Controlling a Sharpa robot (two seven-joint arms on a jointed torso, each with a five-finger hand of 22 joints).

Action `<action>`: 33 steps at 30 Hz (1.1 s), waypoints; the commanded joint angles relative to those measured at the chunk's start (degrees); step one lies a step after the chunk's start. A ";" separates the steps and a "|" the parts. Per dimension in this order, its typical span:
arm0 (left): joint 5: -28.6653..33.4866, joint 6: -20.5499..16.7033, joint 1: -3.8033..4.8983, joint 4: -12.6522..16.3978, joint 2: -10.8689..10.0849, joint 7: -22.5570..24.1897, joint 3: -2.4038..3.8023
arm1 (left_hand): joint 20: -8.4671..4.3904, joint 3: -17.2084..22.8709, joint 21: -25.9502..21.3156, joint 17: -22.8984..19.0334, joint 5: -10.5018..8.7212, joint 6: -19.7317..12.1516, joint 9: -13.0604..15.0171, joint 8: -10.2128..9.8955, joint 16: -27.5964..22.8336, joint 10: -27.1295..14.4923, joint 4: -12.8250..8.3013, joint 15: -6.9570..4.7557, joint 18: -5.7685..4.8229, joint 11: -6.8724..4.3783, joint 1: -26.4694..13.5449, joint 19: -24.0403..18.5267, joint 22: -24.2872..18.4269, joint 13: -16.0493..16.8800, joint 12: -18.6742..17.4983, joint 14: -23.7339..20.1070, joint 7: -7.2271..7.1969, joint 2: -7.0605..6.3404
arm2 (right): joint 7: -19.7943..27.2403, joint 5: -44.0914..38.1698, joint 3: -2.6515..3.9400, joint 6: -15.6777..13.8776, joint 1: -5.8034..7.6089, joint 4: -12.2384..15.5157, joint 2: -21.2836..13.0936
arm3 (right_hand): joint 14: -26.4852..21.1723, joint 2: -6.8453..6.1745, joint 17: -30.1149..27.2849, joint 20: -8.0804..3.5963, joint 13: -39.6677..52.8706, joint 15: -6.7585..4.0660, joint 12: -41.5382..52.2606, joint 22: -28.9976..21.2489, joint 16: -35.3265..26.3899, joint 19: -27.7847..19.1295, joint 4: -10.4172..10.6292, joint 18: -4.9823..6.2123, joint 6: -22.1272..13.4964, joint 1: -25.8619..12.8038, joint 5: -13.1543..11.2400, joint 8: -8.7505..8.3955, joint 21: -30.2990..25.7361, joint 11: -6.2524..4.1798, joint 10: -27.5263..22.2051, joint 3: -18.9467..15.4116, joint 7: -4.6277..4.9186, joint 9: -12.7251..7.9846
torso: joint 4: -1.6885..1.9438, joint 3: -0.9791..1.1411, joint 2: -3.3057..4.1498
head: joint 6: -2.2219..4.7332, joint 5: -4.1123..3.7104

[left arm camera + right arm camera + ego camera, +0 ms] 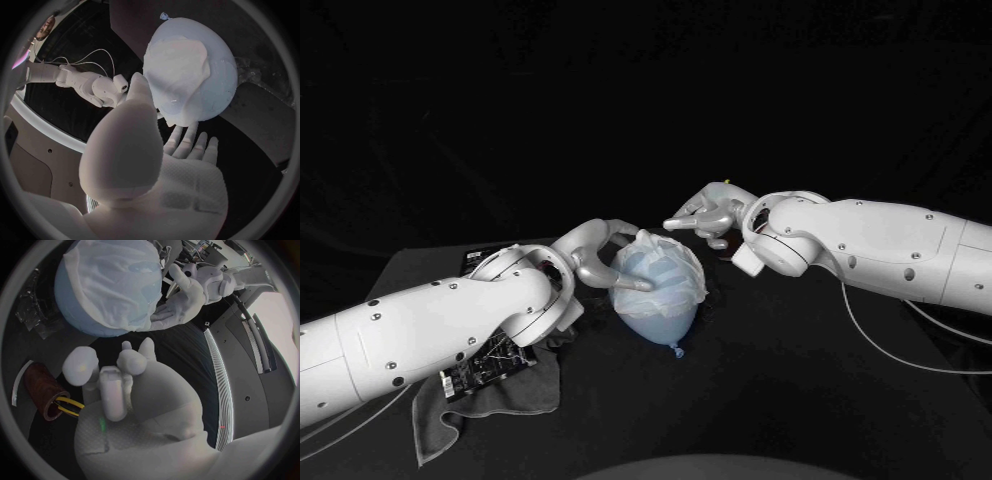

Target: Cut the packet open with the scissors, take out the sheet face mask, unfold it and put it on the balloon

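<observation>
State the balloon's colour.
The balloon is pale blue, under a white sheet mask; right wrist view shows it best.

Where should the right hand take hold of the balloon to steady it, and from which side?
Probably the balloon, on its bare blue flank at the robot's right, with the right hand coming from that side, palm spread. The left hand rests against the opposite flank, the sheet mask drapes the far part, and the knot is too small to steady a round body.
</observation>
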 commanded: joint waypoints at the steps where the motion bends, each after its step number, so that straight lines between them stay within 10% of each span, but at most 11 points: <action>1: -0.57 -1.60 -0.07 0.79 -0.22 1.69 -0.01 | -0.02 0.29 -0.20 0.09 -0.27 0.54 0.13 0.27 0.46 0.53 0.07 -0.35 1.26 -0.18 0.70 -0.46 0.08 0.03 0.30 0.34 8.46 -0.08 | -3.06 -0.60 0.05 2.41 0.20 0.35 0.35 | 6.06 -0.08 15.04 0.10 33.79 0.36 33.09 2.42 0.43 1.08 0.00 -0.98 0.24 -0.84 -0.19 -0.25 1.99 -0.14 6.37 0.05 0.13 0.21 | 0.00 -0.05 0.02 | 0.07 -0.13; 24: -0.80 -0.15 -0.10 0.49 -0.81 1.13 -0.22 | -0.06 0.60 -0.19 0.29 -0.28 1.43 0.37 0.69 0.98 1.02 0.07 -0.99 1.84 -0.67 2.24 -0.58 0.08 -0.12 0.71 0.57 8.18 0.07 | -4.01 -12.91 0.05 2.56 0.49 1.02 2.86 | 6.06 -2.86 15.05 0.51 33.93 0.78 33.25 6.45 0.43 1.95 -3.41 -1.58 -0.57 1.46 -0.51 -0.67 5.22 0.30 6.44 -0.96 0.57 0.91 | -0.02 0.00 -0.12 | -0.13 -0.21; 33: -0.89 0.06 -0.10 0.57 -0.81 1.16 -0.30 | -0.06 0.67 -0.18 0.37 -0.29 1.82 0.47 0.90 1.20 1.24 0.07 -1.18 2.04 -0.82 2.61 -0.62 0.09 -0.15 0.85 0.71 8.08 0.13 | -4.65 -17.04 0.03 1.87 0.49 1.18 3.47 | 6.06 -1.23 15.05 0.51 33.93 0.61 33.25 7.34 0.43 2.03 -6.36 -1.65 0.97 5.23 -0.49 0.02 5.84 -0.04 6.44 0.67 0.13 1.45 | -0.03 -0.02 -0.04 | -0.15 -0.31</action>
